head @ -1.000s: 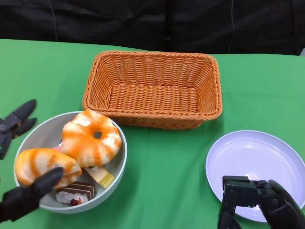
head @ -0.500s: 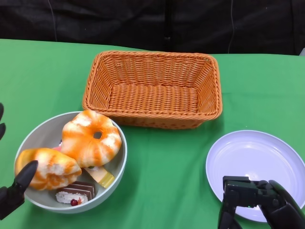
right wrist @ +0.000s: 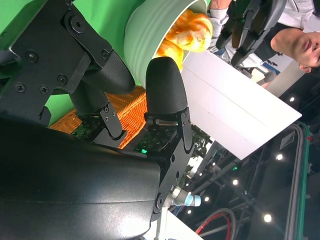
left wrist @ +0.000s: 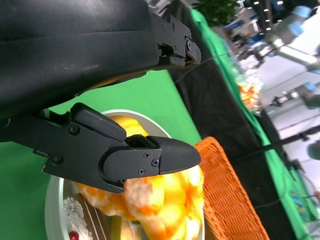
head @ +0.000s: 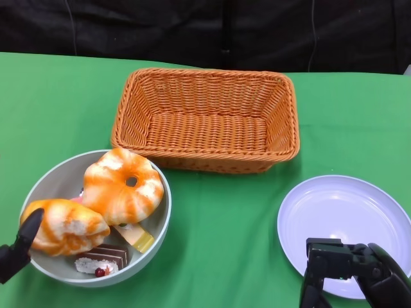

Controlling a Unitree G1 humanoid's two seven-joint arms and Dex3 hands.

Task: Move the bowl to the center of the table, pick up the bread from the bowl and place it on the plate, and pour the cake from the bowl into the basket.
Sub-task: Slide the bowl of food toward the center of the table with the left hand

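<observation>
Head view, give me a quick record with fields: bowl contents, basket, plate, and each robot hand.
bowl: ring-shaped bread, round bread, chocolate cake slice, yellow cake piece
basket: holds nothing, beyond the bowl
plate: bare, white
left robot hand: at bowl's near-left rim, holding nothing
right robot hand: over plate's near edge, holding nothing

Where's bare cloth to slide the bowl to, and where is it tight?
Bare green cloth lies between the bowl and the plate, in front of the basket. More lies left of the basket. The basket holds nothing. It is tight where the bowl's rim nears the basket's front left corner, at the left hand, and where the right hand overlaps the plate's near edge.
</observation>
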